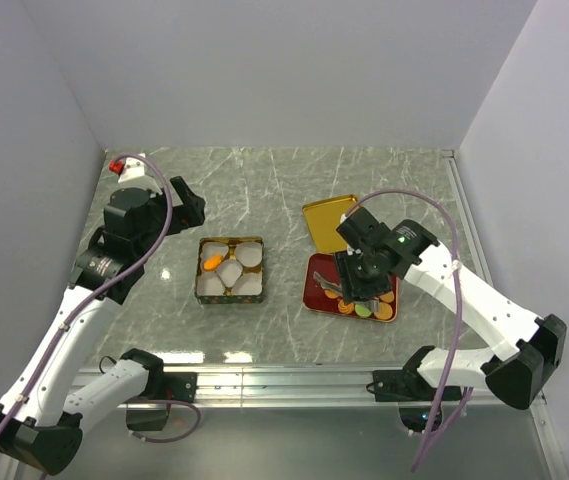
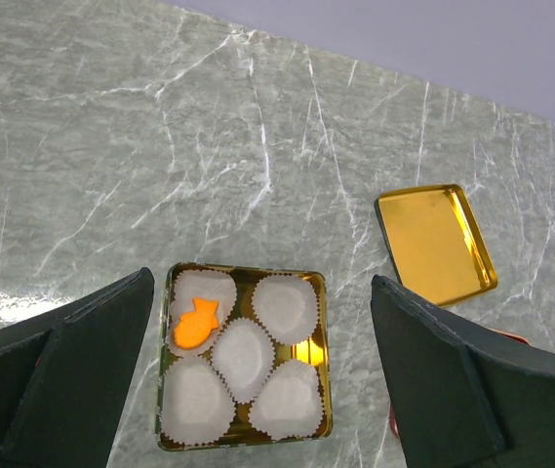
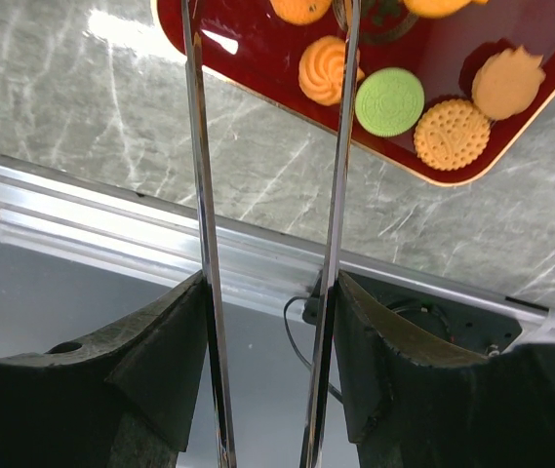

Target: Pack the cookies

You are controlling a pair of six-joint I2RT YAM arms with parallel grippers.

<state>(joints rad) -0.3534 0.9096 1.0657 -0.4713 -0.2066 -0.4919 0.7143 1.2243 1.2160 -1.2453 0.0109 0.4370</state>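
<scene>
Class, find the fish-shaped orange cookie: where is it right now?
In the top view the orange cookie sits left of centre, in the far-left paper cup of the gold tin, nearest the left claw.

A grey marbled surface (image 1: pixel 284 190) carries a square gold tin (image 2: pixel 318 292) lined with five white paper cups (image 2: pixel 285 307), four at the corners and one in the middle. Well apart to its right lies a gold lid (image 2: pixel 435 244), flat and inside-up. Just nearer than the lid sits a red tray (image 3: pixel 248 68). A metal rail (image 1: pixel 284 378) runs along the surface's near edge.
</scene>
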